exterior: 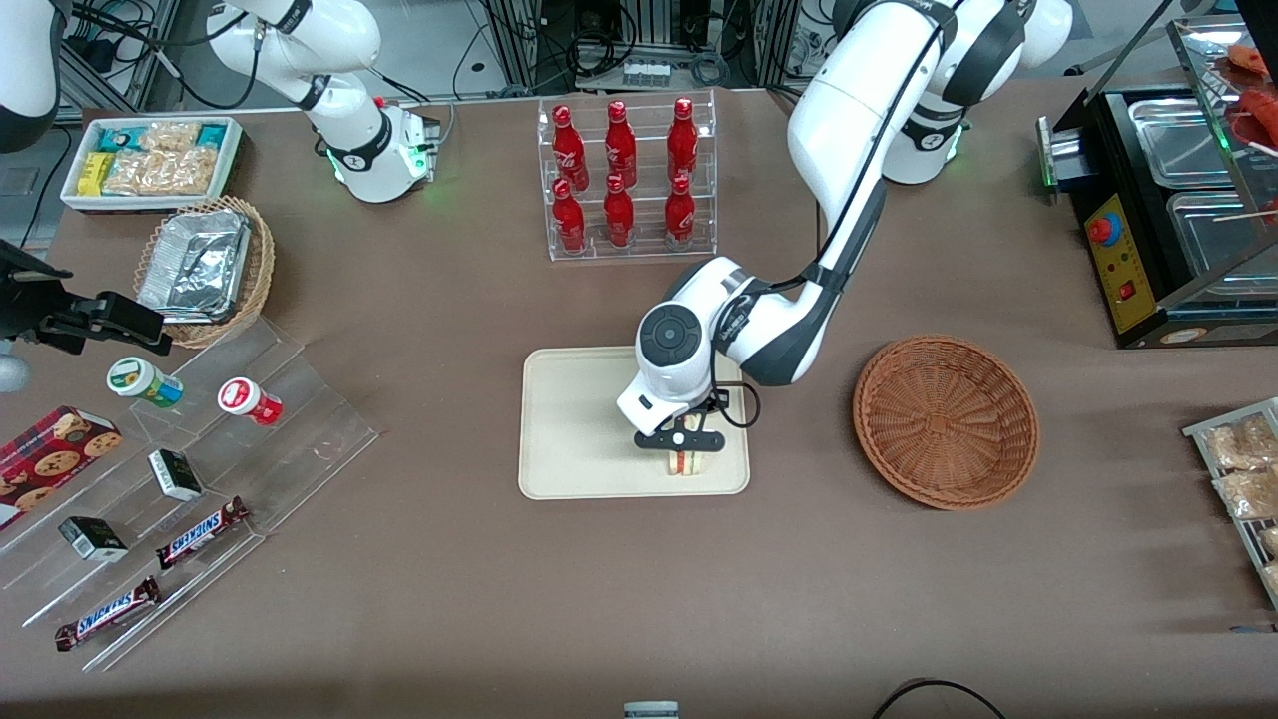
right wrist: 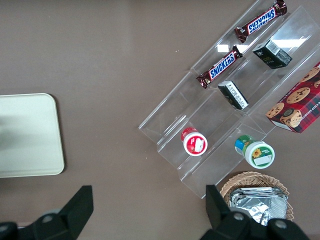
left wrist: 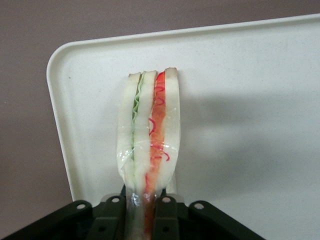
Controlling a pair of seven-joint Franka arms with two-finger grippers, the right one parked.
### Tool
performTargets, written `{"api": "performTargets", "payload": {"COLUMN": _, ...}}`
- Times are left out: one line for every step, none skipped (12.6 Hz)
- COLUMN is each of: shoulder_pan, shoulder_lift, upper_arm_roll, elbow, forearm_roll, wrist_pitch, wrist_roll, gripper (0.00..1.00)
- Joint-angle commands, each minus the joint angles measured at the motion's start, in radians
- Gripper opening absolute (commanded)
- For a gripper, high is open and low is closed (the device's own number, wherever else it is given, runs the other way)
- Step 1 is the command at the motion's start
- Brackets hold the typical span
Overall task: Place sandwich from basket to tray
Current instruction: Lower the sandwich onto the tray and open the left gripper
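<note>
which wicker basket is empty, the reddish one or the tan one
The reddish-brown basket beside the tray is empty; the tan one holds foil containers. The gripper holds the sandwich over the tray.

"SNICKERS" reads on both chocolate bars lying on the clear stepped stand.

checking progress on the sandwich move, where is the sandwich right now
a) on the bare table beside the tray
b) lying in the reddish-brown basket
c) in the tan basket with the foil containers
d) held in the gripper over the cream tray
d: the gripper is shut on the sandwich, which stands on its edge over the tray near the corner closest to the front camera; the basket beside the tray holds nothing.
</note>
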Motion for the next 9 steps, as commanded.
{"api": "performTargets", "payload": {"shoulder_pan": -0.009, "shoulder_lift": 0.014, "upper_arm_roll": 0.003, "elbow": 0.033, "forearm_roll": 0.002, "wrist_pitch": -0.008, "wrist_roll": -0.026, "gripper": 1.00}}
{"api": "performTargets", "payload": {"shoulder_pan": -0.010, "shoulder_lift": 0.014, "upper_arm_roll": 0.004, "elbow": 0.033, "forearm_roll": 0.005, "wrist_pitch": -0.009, "wrist_roll": -0.035, "gripper": 1.00}}
{"api": "performTargets", "payload": {"shoulder_pan": -0.009, "shoulder_lift": 0.009, "upper_arm_roll": 0.004, "elbow": 0.034, "forearm_roll": 0.008, "wrist_pitch": -0.009, "wrist_roll": -0.033, "gripper": 1.00}}
{"api": "performTargets", "payload": {"shoulder_pan": -0.009, "shoulder_lift": 0.006, "upper_arm_roll": 0.006, "elbow": 0.036, "forearm_roll": 0.013, "wrist_pitch": -0.009, "wrist_roll": -0.032, "gripper": 1.00}}
{"api": "performTargets", "payload": {"shoulder_pan": -0.007, "shoulder_lift": 0.000, "upper_arm_roll": 0.008, "elbow": 0.036, "forearm_roll": 0.014, "wrist_pitch": -0.009, "wrist_roll": -0.030, "gripper": 1.00}}
{"api": "performTargets", "payload": {"shoulder_pan": -0.005, "shoulder_lift": -0.005, "upper_arm_roll": 0.011, "elbow": 0.038, "forearm_roll": 0.014, "wrist_pitch": -0.009, "wrist_roll": -0.029, "gripper": 1.00}}
{"api": "performTargets", "payload": {"shoulder_pan": 0.001, "shoulder_lift": -0.006, "upper_arm_roll": 0.011, "elbow": 0.053, "forearm_roll": 0.014, "wrist_pitch": -0.008, "wrist_roll": -0.020, "gripper": 1.00}}
{"api": "performTargets", "payload": {"shoulder_pan": 0.008, "shoulder_lift": -0.006, "upper_arm_roll": 0.011, "elbow": 0.077, "forearm_roll": 0.013, "wrist_pitch": -0.009, "wrist_roll": -0.021, "gripper": 1.00}}
{"api": "performTargets", "payload": {"shoulder_pan": 0.010, "shoulder_lift": -0.009, "upper_arm_roll": 0.012, "elbow": 0.087, "forearm_roll": 0.014, "wrist_pitch": -0.009, "wrist_roll": -0.021, "gripper": 1.00}}
